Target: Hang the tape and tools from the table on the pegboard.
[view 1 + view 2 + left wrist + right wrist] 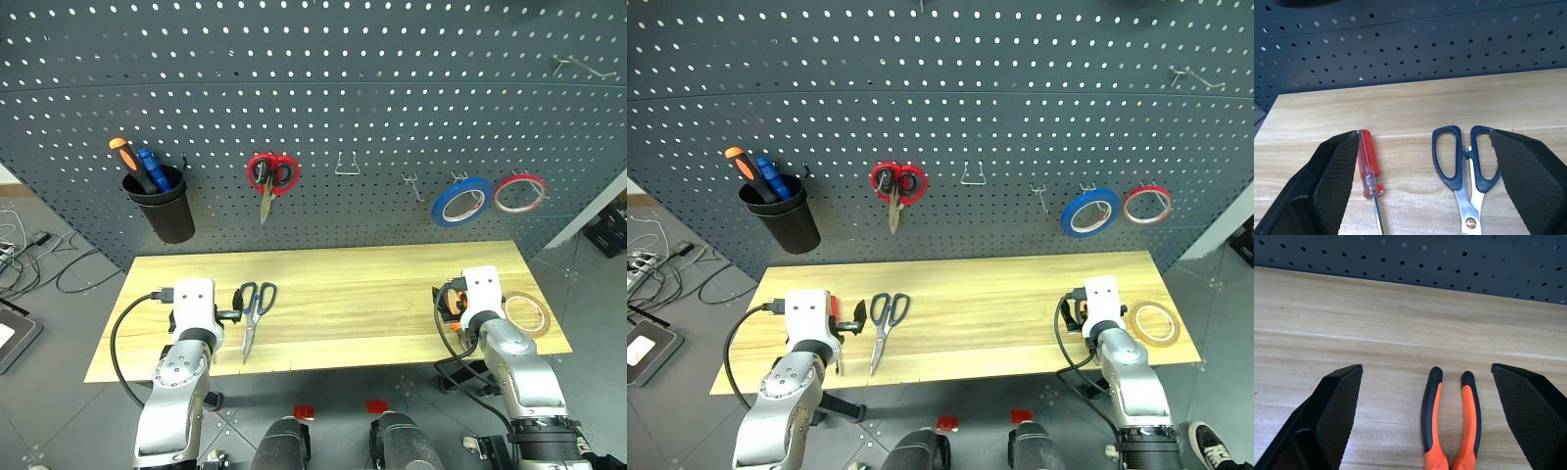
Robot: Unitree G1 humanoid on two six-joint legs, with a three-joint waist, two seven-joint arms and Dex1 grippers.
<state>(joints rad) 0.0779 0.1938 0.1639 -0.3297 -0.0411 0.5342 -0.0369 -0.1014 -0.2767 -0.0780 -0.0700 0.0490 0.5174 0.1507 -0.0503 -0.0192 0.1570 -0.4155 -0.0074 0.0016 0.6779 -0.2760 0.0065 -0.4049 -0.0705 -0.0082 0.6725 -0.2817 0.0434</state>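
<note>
Lying between each gaping, empty gripper's fingers: screwdriver and scissors left, pliers right.

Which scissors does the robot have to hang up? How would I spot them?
Look at the wooden table under the grey pegboard. On its left part, beside the left gripper, lie scissors with dark blue-black loops pointing toward the board. The other scissors have red loops and already hang on the pegboard, so the pair lying flat is the one.
</note>
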